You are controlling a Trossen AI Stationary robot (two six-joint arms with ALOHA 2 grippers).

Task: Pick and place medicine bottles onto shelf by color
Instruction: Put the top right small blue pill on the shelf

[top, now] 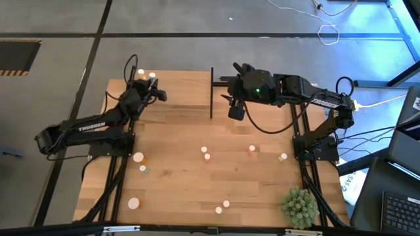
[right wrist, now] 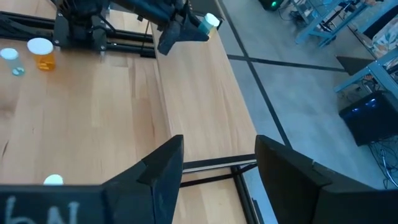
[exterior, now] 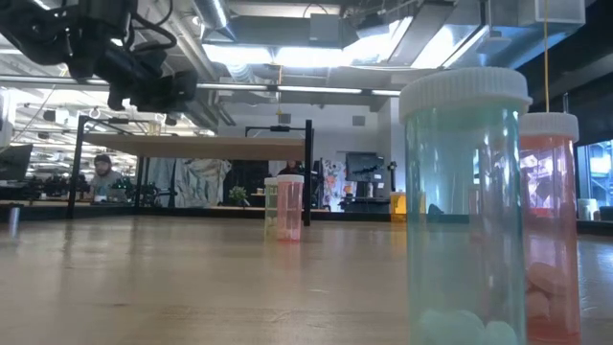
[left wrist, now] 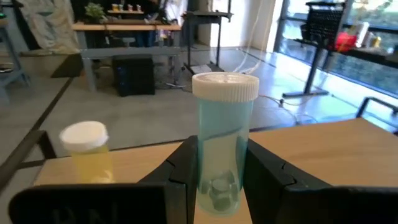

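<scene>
My left gripper (top: 152, 80) is over the far left corner of the wooden shelf (top: 184, 92) and is shut on a pale blue-green medicine bottle (left wrist: 222, 137) with a white cap. Beside it a yellow bottle (left wrist: 87, 149) stands on its base on the shelf. My right gripper (right wrist: 217, 168) hangs open above the table just right of the shelf's black post (top: 211, 92), with nothing between its fingers. Several small bottles (top: 207, 156) stand scattered on the table. My left gripper pinches the lower half of the bottle's body (left wrist: 221, 180) between its two fingers (left wrist: 180, 174). The fingers point level toward the table's far edge. The bottle stands upright with its cap above the fingers. Its base is held clear of the shelf.
A spiky green plant ball (top: 300, 206) sits at the near right corner. A pale green bottle (exterior: 465, 201) and a reddish one (exterior: 551, 220) stand close to the low camera. Cables run along the right arm's base.
</scene>
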